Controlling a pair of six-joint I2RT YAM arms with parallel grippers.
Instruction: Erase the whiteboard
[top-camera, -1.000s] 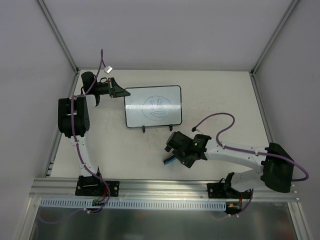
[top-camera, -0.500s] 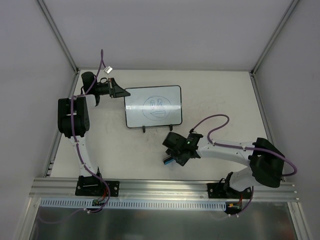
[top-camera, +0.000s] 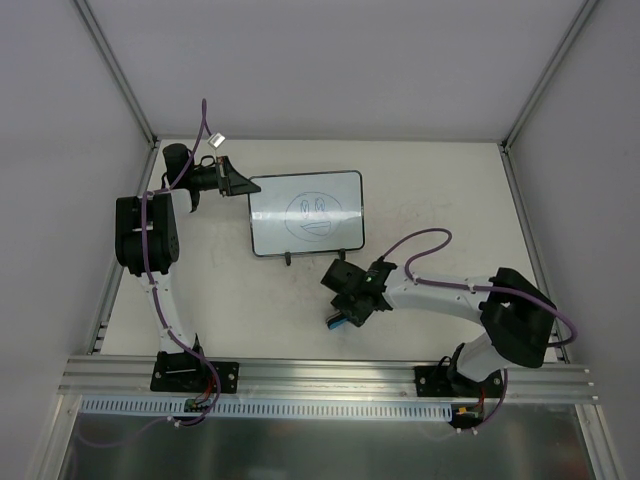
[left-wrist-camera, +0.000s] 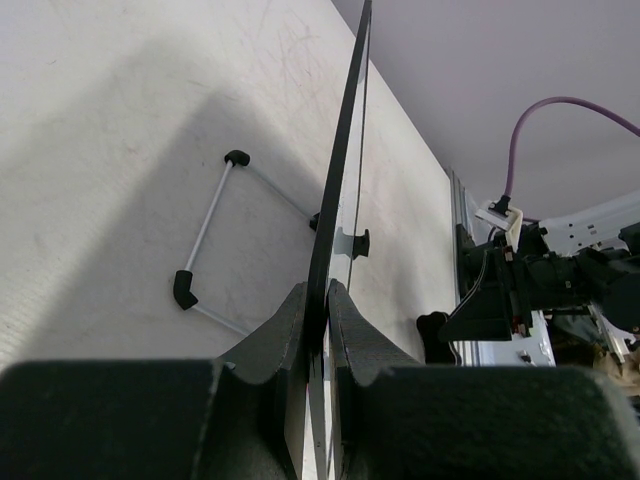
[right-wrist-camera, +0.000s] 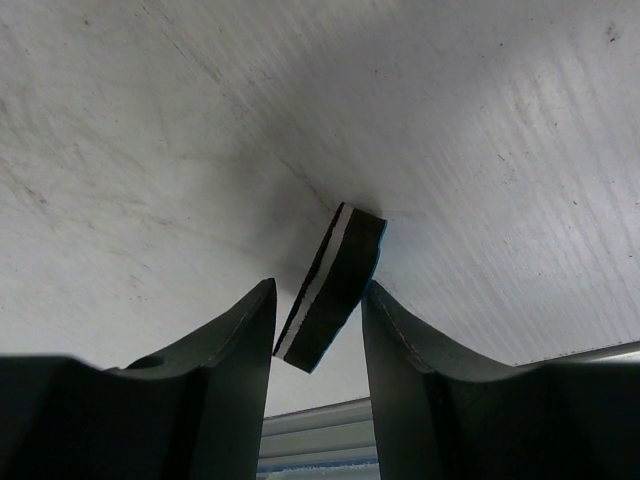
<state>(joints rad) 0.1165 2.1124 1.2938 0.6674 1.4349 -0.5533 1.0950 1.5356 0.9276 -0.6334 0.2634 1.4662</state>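
Note:
The whiteboard (top-camera: 305, 212) stands at the back middle of the table with a blue smiley face drawn on it. My left gripper (top-camera: 243, 186) is shut on its left edge; in the left wrist view the board's black frame (left-wrist-camera: 340, 190) runs edge-on between the two fingers (left-wrist-camera: 326, 295). My right gripper (top-camera: 340, 318) is low over the table in front of the board. Its fingers (right-wrist-camera: 318, 284) are closing around the small blue eraser (right-wrist-camera: 340, 268), which sits tilted between them. In the top view only a blue tip of the eraser (top-camera: 337, 323) shows.
The board's wire stand with black feet (left-wrist-camera: 205, 235) rests on the table behind it. An aluminium rail (top-camera: 330, 375) runs along the near edge. Enclosure walls and posts (top-camera: 120, 70) border the table on three sides.
My right arm has reached slightly left and forward, and its jaws have narrowed from wide open around the eraser. The left arm and whiteboard have stayed still.

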